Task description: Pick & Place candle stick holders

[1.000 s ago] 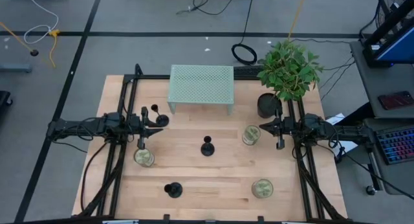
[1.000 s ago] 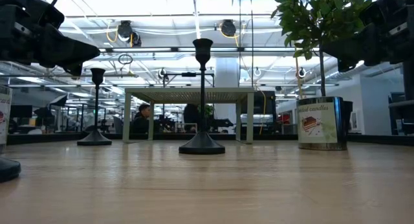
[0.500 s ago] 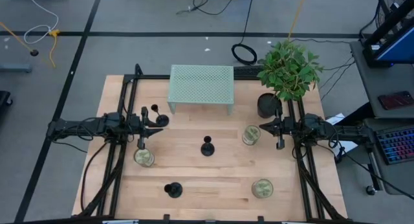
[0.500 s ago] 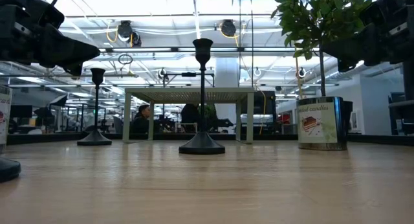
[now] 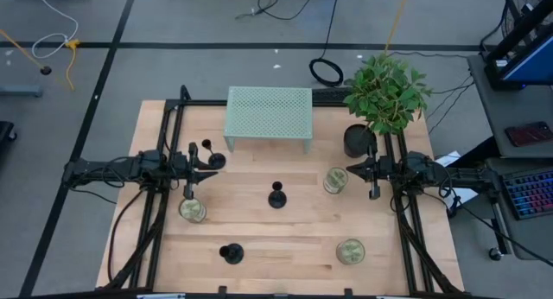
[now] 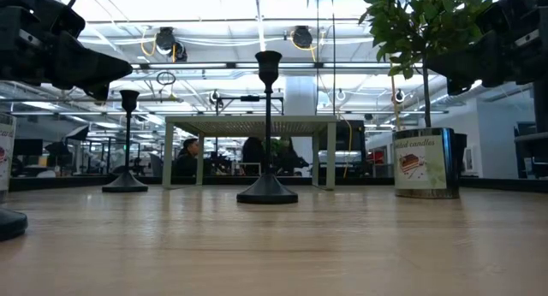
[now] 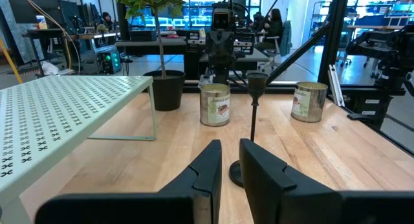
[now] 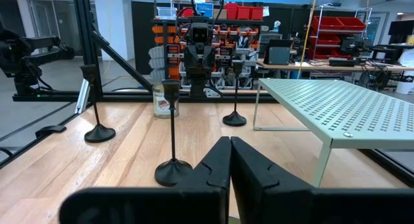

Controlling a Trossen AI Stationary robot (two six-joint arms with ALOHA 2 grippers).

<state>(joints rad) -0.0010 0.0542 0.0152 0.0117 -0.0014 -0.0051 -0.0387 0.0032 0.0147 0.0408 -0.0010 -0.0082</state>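
Three black goblet-shaped candle stick holders stand upright on their round bases on the wooden table: one at the far left, one in the middle, one near the front edge. My left gripper hovers beside the far-left holder and touches nothing; in the left wrist view its fingers stand a narrow gap apart, pointing at the middle holder. My right gripper is shut and empty at the table's right, beside a can. The right wrist view shows all three holders; the middle one is nearest.
A pale green perforated shelf stands at the far middle. Three greenish-gold cans stand at the left, right and front right. A potted plant stands at the far right corner. Black frame rails run along both sides.
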